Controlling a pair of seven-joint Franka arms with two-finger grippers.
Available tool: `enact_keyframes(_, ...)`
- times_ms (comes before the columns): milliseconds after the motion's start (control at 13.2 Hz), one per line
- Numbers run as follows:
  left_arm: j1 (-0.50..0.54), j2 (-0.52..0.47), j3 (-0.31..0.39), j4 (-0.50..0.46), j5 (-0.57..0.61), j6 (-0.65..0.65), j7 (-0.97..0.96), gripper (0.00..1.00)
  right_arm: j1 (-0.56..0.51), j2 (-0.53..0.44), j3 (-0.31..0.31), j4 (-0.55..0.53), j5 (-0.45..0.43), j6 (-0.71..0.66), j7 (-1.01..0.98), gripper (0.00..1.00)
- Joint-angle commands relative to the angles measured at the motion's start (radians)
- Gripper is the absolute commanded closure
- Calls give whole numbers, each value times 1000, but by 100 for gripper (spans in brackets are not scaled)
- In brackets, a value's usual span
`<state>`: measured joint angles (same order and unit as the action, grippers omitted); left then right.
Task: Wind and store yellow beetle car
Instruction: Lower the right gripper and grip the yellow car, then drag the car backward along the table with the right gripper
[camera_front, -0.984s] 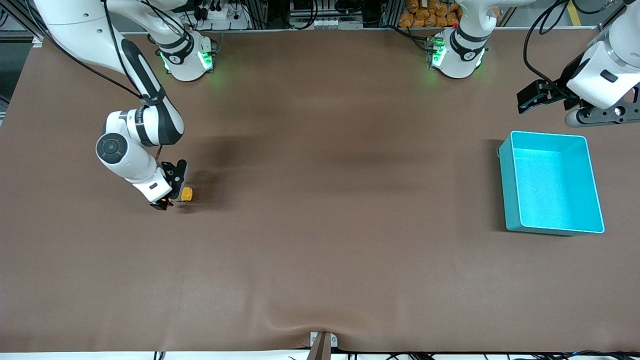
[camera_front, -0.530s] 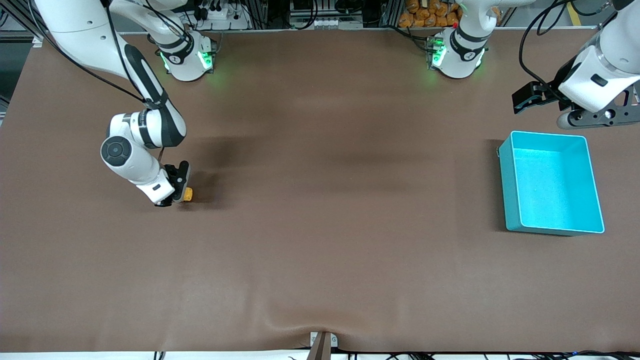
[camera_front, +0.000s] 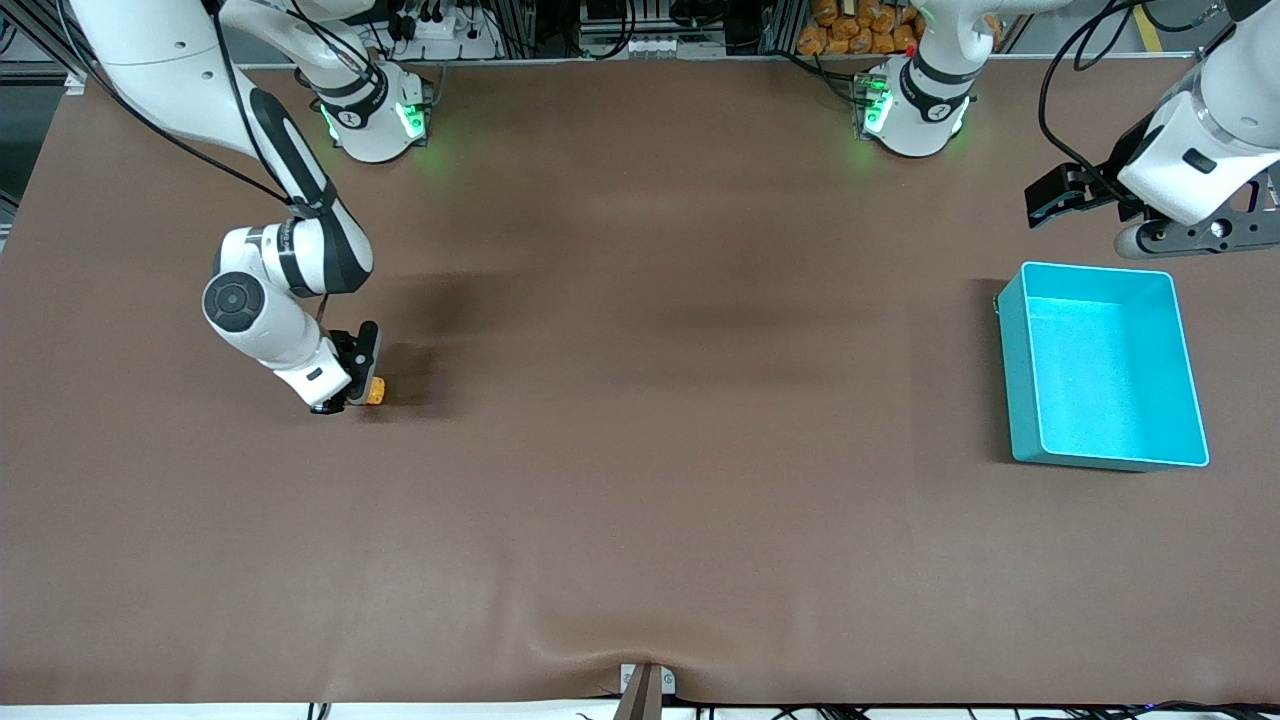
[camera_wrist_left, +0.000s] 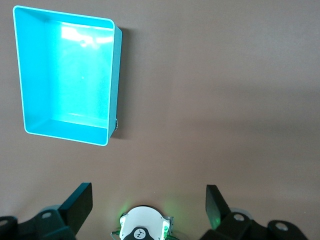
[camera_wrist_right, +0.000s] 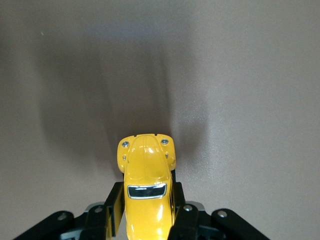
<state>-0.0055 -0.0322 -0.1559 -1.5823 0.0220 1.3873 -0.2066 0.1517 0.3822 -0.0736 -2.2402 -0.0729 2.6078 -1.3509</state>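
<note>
Since a second ago the right gripper has dropped lower over the small glossy yellow beetle-shaped toy car and drawn its fingers in against the car's flanks; the left arm's wrist has barely moved. The right wrist view shows the car pinched between the two black fingers, bonnet and headlights poking out ahead of them. It sits on the brown table covering toward the right arm's end of the table, seemingly with its wheels down.

Such a toy is probably light and rigid, with a slick rounded shell, so a grip across the flat sides, low near the wheels, looks safer than one on the curved roof. Pulling it back to wind it calls for downward pressure without letting it squirt out.

All around the car the covering lies bare, giving free room to drag it. Storage is likely the open rectangular teal plastic bin, well apart at the left arm's end. Waiting above the ground just beside that bin, the left gripper has its fingers spread wide.
</note>
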Motion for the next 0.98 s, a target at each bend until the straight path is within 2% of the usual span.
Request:
enact_keyframes(0,5,-15,-5,-8,4,-7,-25,0,-8,76,0,21,-11,52,-34,79)
enact_keyframes(908,2,-11,-4,-19,12,30,-34,0,-103,107,0,44,-11,52,-109,79)
